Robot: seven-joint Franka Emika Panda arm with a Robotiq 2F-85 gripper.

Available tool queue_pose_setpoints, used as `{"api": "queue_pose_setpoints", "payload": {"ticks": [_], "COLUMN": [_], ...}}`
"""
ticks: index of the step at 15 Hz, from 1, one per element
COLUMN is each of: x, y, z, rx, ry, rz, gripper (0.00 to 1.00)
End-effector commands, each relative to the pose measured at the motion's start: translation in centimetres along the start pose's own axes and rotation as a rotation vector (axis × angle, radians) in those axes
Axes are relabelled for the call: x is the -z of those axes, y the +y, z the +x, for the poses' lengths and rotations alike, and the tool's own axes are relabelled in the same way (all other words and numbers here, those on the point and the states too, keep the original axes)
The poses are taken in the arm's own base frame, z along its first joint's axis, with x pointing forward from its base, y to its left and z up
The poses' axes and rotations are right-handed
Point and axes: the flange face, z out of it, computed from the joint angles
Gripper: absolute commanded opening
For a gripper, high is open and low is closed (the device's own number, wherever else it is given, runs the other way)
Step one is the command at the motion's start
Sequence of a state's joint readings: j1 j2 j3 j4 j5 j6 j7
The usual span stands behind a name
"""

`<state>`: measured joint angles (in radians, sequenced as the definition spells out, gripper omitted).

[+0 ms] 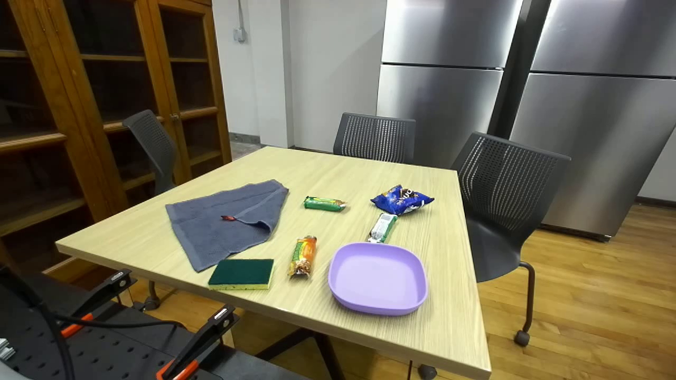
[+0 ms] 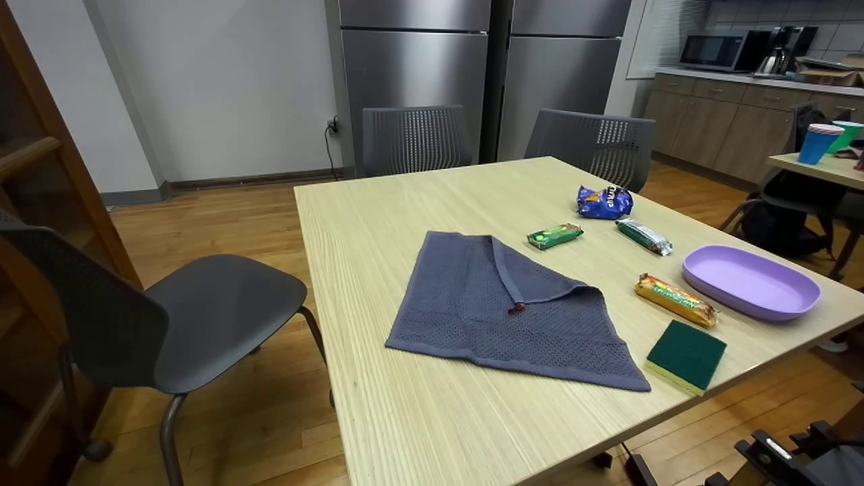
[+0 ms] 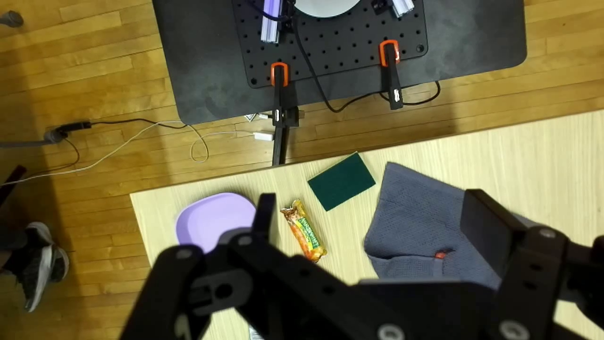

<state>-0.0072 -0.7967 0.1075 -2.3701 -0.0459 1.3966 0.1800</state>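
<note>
My gripper (image 3: 375, 215) shows only in the wrist view. It is open, its fingers wide apart with nothing between them, high above the table. Below it lie a grey-blue cloth (image 3: 410, 212) with a folded corner and small red piece (image 3: 440, 255), a green sponge (image 3: 342, 182), an orange-yellow snack bar (image 3: 305, 231) and a purple plate (image 3: 212, 217), partly hidden by the left finger. Both exterior views show these, plus a green snack bar (image 1: 324, 203), a white-green bar (image 1: 382, 228) and a blue snack bag (image 1: 401, 199). The plate (image 2: 749, 277) holds nothing.
The light wooden table (image 1: 327, 169) has dark chairs (image 1: 375, 137) around it. A wooden cabinet (image 1: 153, 79) and steel refrigerators (image 1: 438, 95) stand behind. A black base table (image 3: 207, 61) with clamps (image 3: 394, 75) and cables adjoins the front edge across a gap. A person's shoe (image 3: 40, 264) shows on the floor.
</note>
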Motion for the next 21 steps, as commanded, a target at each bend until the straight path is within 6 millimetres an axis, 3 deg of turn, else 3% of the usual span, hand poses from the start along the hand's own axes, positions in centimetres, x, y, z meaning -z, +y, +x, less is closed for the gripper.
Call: {"api": "queue_pose_setpoints", "payload": {"ticks": [1,7,21], "x": [0.2,0.2,-2.1], "y": [0.3,1.6,7.9], "z": [0.6,2.7,11.0], "rx": [-0.011,-0.030,-0.130], "ry": [0.027,0.059,0.189], "rz": [0.002,0.022,0.103], "gripper": [1.00,1.00,1.00]}}
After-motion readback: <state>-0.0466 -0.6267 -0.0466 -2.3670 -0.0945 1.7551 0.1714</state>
